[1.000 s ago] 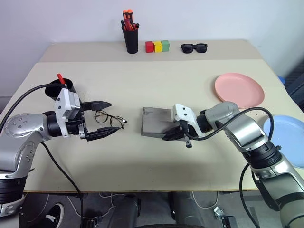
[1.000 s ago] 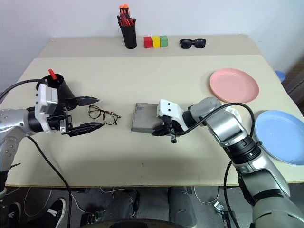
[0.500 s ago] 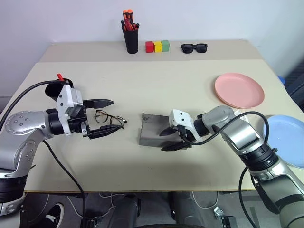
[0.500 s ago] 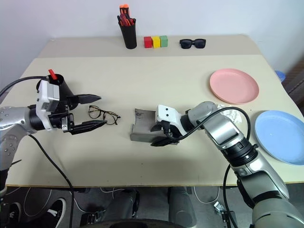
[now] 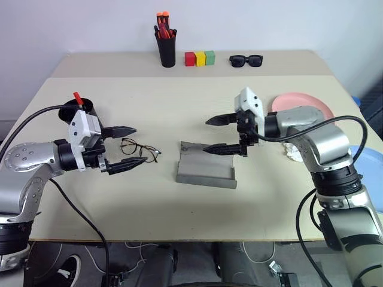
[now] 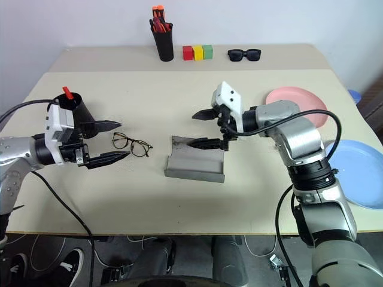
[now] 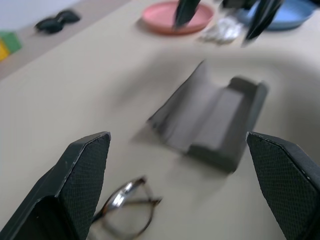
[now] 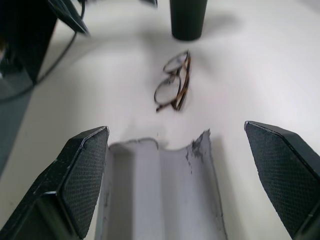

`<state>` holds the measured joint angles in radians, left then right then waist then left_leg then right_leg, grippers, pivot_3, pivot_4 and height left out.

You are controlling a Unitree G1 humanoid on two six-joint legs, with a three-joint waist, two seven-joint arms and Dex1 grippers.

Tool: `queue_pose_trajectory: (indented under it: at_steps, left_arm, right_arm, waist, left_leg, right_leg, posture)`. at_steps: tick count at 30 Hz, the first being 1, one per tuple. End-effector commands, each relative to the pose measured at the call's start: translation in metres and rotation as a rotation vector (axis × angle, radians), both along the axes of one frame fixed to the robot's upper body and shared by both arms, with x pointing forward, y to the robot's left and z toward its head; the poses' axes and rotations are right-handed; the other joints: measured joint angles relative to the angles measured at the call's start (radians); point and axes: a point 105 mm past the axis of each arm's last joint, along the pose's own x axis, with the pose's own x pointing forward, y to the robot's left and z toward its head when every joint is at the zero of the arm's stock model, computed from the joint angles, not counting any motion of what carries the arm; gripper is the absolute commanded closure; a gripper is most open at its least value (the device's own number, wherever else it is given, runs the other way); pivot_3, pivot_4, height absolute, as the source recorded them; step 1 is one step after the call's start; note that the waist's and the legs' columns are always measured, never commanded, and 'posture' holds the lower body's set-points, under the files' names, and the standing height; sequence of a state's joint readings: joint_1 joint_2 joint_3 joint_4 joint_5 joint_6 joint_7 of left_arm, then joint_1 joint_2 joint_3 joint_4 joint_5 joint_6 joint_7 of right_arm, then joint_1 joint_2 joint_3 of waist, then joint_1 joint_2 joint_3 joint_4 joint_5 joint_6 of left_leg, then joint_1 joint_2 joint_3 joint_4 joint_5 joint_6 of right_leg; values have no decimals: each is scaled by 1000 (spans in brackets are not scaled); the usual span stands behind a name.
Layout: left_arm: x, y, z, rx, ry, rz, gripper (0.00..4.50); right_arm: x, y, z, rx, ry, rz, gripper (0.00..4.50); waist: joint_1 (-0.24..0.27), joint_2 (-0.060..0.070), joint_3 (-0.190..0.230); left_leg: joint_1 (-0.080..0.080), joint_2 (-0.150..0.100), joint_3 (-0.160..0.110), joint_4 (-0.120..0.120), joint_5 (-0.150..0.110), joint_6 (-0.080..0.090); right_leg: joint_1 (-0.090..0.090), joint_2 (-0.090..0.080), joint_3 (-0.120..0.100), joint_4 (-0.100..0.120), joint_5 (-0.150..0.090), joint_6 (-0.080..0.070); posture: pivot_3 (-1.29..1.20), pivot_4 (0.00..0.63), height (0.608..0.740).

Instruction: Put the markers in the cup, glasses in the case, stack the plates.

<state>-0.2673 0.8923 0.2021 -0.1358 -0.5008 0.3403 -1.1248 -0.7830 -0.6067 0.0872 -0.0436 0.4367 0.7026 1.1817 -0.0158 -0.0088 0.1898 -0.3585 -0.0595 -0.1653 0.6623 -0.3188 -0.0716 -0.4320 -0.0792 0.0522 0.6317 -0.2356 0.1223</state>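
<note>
My right end effector [image 5: 220,134] hangs above the far edge of the grey felt-like spectacle case [image 5: 205,162], its two black fingers spread wide and holding nothing, while the case lies opened flat in the middle of the beige tabletop [image 5: 179,101]. Left of the case, my left end effector [image 5: 128,147] hovers with its fingers parted to either side of the thin wire-frame eyeglasses with round clear lenses [image 5: 139,149], which rest on the tabletop between the case and the wide black plastic cup [image 5: 79,110]; whether a finger touches the frame I cannot tell. A red-tipped marker [image 5: 76,96] pokes up from that cup, further left of the case. Right of the case sits the salmon pink round plate [image 6: 299,103], and beyond it, near the tabletop's right edge, the light blue round plate [image 6: 358,172], apart from the pink one. Behind the case, along the far side, stand a tall black pen holder of orange-capped pens [image 5: 166,46], three coloured blocks [image 5: 200,58] and chunky black sunglasses [image 5: 246,60].
</note>
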Motion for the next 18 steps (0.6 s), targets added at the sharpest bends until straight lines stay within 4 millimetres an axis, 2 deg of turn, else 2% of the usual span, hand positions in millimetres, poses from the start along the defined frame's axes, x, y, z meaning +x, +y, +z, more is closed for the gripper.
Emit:
queue_pose_trajectory:
  at_steps: [1, 3, 7, 13, 18]
  left_arm:
    - [19, 20, 3, 128, -119, 84, 0]
    - [28, 29, 3, 181, -151, 100, 0]
    - [40, 36, -3, 289, -205, 71, 0]
    - [65, 20, -5, 444, -279, -75, 0]
    - [73, 5, -9, 409, -168, -182, 0]
  right_arm:
    - [-4, -12, 42, 187, -98, -28, 65]
    - [-7, -18, 48, 237, -98, -45, 65]
    - [-13, -22, 41, 242, -102, -78, 65]
    - [-18, -21, 35, 264, -90, -103, 65]
    - [-26, -25, 39, 297, -103, -94, 65]
  waist:
    - [2, 0, 0]
    - [2, 0, 0]
    - [2, 0, 0]
    - [2, 0, 0]
    - [-2, 0, 0]
  left_leg:
    - [0, 0, 0, 0, 0, 0]
    - [0, 0, 0, 0, 0, 0]
    - [0, 0, 0, -1, 0, 0]
    - [-1, 0, 0, 0, 0, 0]
    - [-1, -1, 0, 0, -1, 1]
  right_leg:
    - [0, 0, 0, 0, 0, 0]
    - [0, 0, 0, 0, 0, 0]
    - [0, 0, 0, -1, 0, 0]
    - [-1, 0, -1, 1, 0, 0]
    - [-1, 0, -1, 0, 0, 0]
  posture:
    - [0, 150, 740]
    - [0, 150, 740]
    - [0, 150, 740]
    - [0, 150, 740]
    - [0, 150, 740]
